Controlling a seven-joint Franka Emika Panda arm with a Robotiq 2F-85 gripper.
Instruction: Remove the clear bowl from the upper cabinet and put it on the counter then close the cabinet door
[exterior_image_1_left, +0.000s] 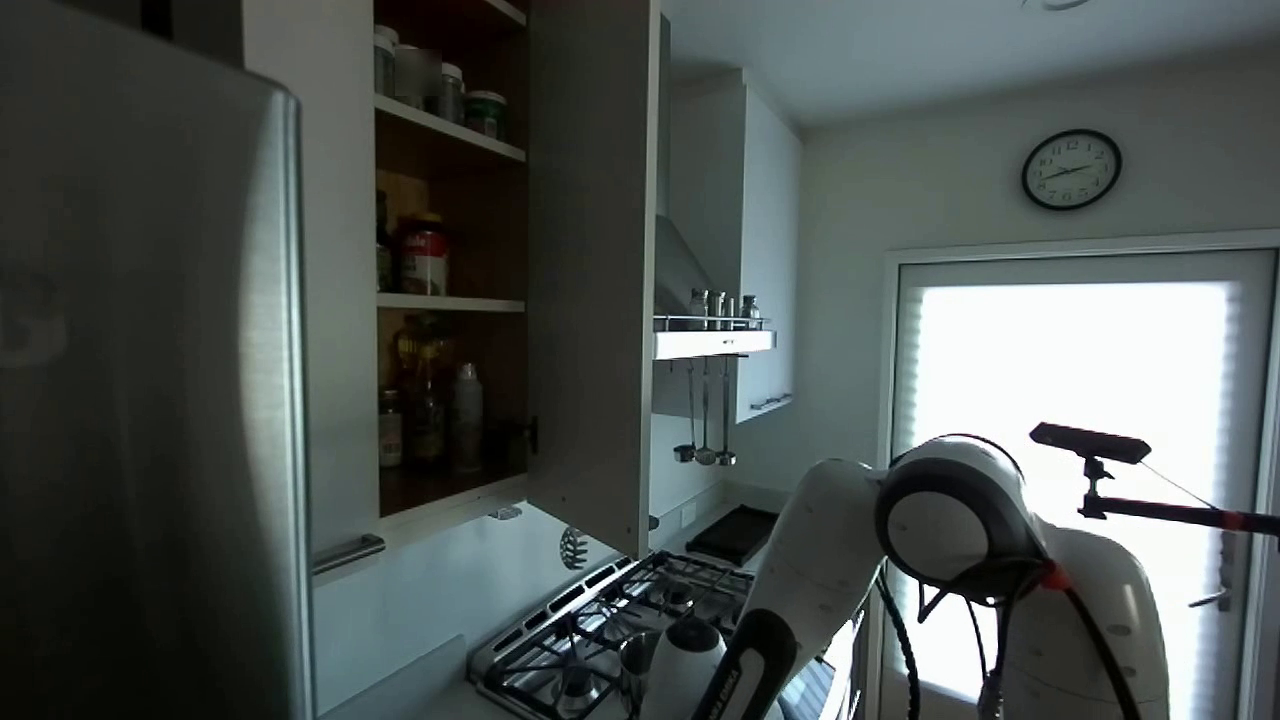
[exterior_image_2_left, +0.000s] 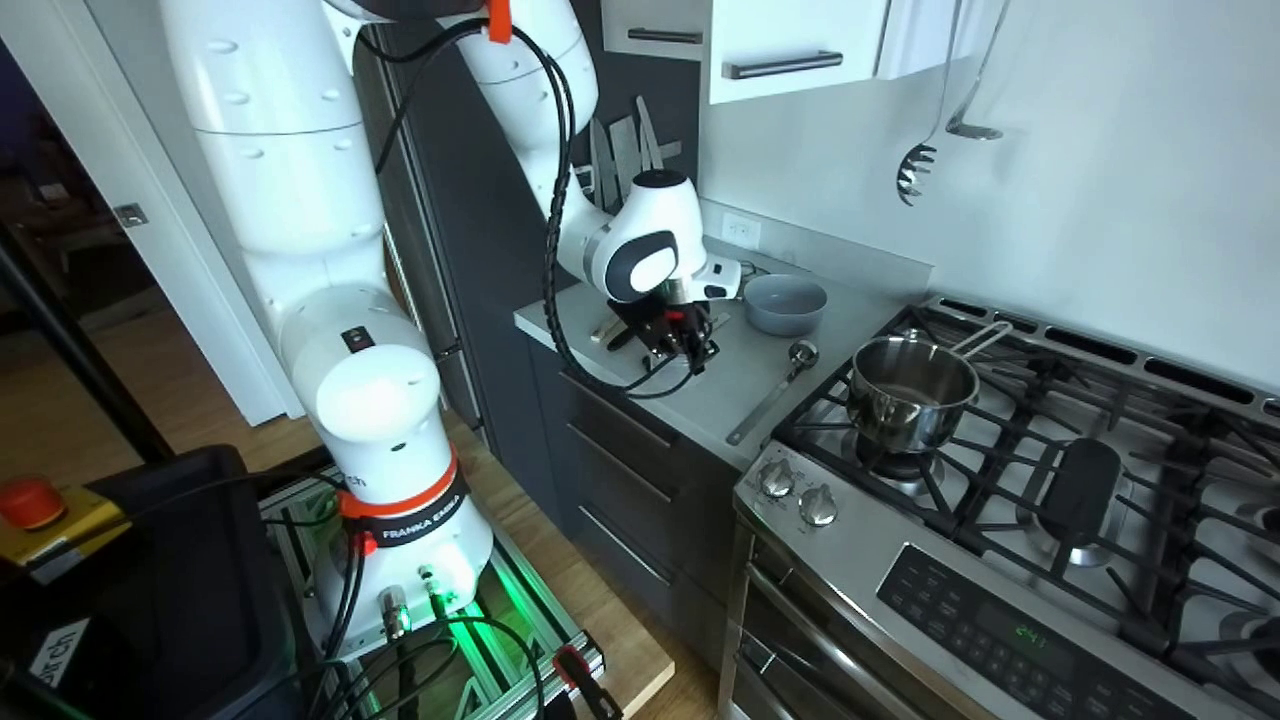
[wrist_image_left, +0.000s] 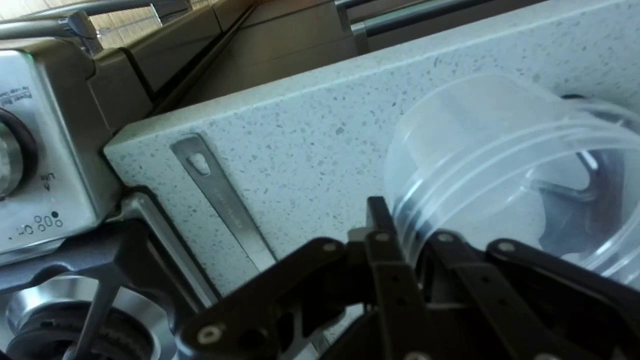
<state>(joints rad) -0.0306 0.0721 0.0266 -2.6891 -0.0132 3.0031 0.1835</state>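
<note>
The clear bowl (wrist_image_left: 495, 107) shows on the right of the wrist view, its open mouth turned partly toward the camera. My gripper (wrist_image_left: 395, 217) is shut on the bowl's near wall, with one finger outside it and the other inside. In an exterior view the gripper (exterior_image_2_left: 690, 350) hangs low over the counter (exterior_image_2_left: 725, 395); whether the bowl touches the counter I cannot tell. The upper cabinet (exterior_image_1_left: 450, 128) stands open, with jars and bottles on its shelves. Its cabinet door (exterior_image_1_left: 590, 280) is swung wide toward the stove side.
A grey bowl (exterior_image_2_left: 785, 305) sits at the back of the counter. A metal ladle (wrist_image_left: 225, 205) lies beside the stove. The steel pot (exterior_image_2_left: 912, 400) stands on a burner. Dark-handled items lie on the counter near the gripper. The steel fridge (exterior_image_1_left: 150, 380) flanks the cabinet.
</note>
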